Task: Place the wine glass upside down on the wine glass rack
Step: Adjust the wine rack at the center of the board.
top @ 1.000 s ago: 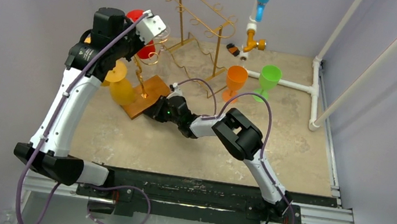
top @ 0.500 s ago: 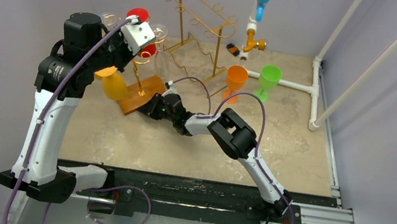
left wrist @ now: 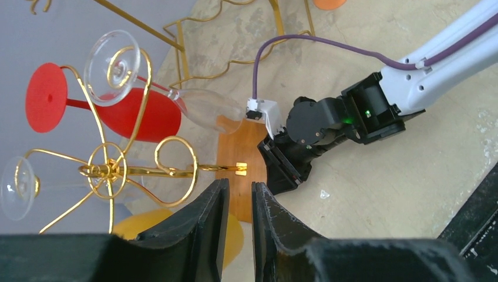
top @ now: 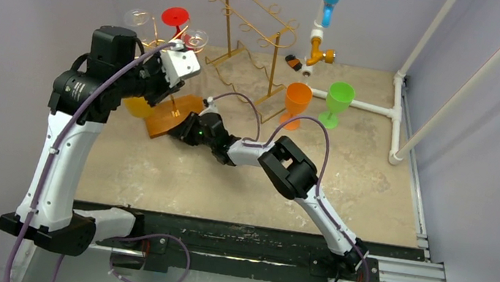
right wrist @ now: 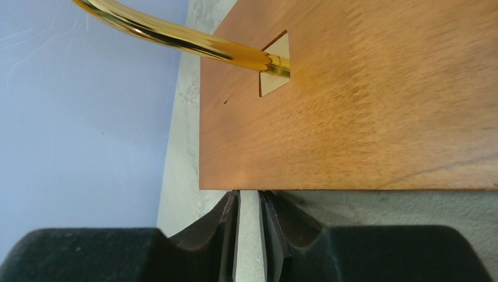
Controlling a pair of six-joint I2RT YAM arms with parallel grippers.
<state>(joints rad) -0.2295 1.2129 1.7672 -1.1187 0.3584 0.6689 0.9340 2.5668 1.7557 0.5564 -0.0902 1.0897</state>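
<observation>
With my left pincer [left wrist: 238, 187] and right pincer [right wrist: 249, 197] both slightly parted and empty, the yellow wine glass [top: 138, 105], at 9 o'clock of the rack's wooden base [top: 170, 119], looks light, slick plastic, best taken by its stem.

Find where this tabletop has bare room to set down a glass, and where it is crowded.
Widest bare patch: near-right beige tabletop, bordered by the right arm, green plastic goblet and white pipe frame. A smaller strip lies between the wooden rack base and the front edge. Crowded: back left, around the gold wire rack with hanging glasses.
</observation>
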